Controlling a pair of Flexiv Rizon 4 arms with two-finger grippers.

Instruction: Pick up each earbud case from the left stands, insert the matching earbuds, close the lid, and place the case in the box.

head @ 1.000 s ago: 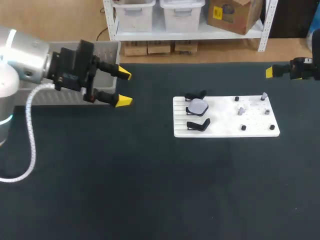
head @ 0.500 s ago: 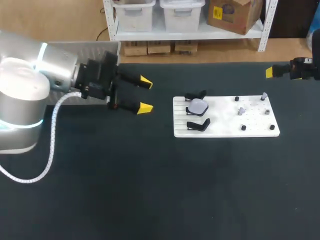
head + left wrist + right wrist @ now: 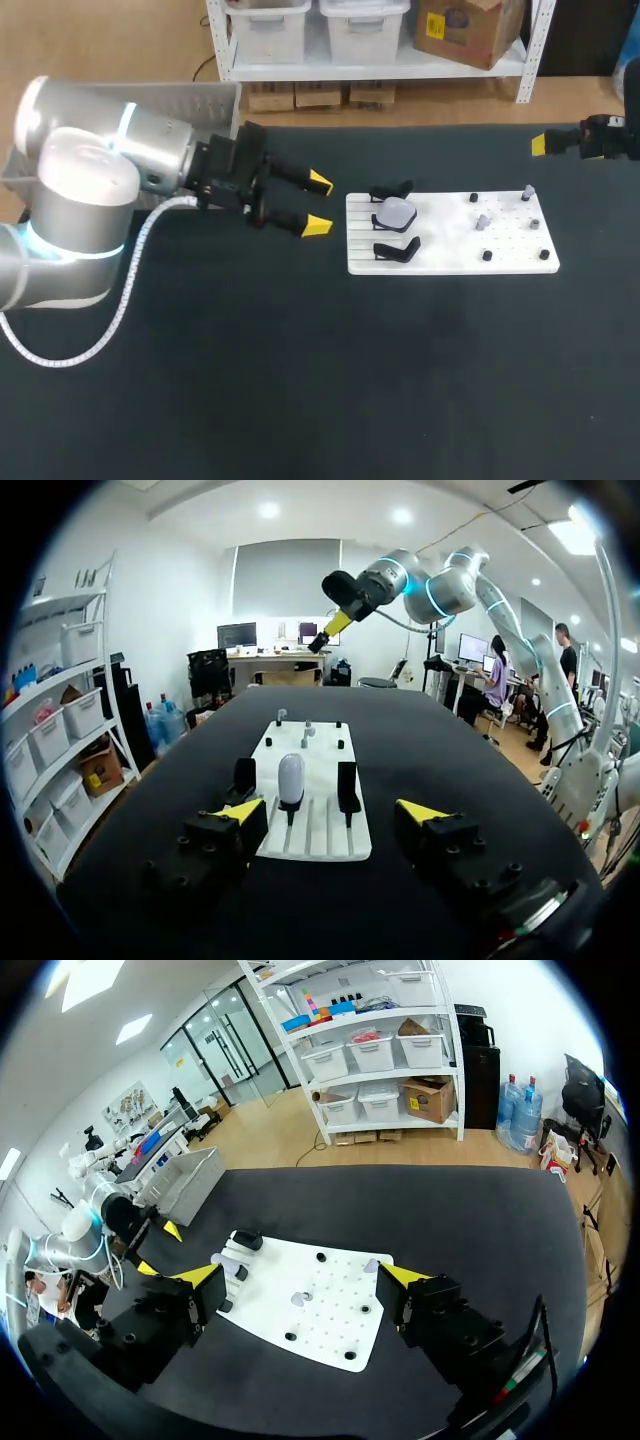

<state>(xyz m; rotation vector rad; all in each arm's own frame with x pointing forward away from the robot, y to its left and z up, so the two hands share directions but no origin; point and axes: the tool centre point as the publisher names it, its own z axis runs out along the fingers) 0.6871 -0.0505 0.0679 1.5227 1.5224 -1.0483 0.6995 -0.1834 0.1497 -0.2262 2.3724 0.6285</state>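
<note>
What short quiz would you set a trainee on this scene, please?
1. True or false: the left gripper is shut on the earbud case.
2. Of the three stands on the white board, which one holds the earbud case? A: the middle one. B: an end one. C: none, because the case lies on the table.
3. How many of the stands hold no case?

Key: 1 false, because the fingers are open and short of the board. 2 A. 3 two.

table (image 3: 300,390): matt black | board (image 3: 450,250): white plastic | earbud case (image 3: 396,212): smooth plastic
</note>
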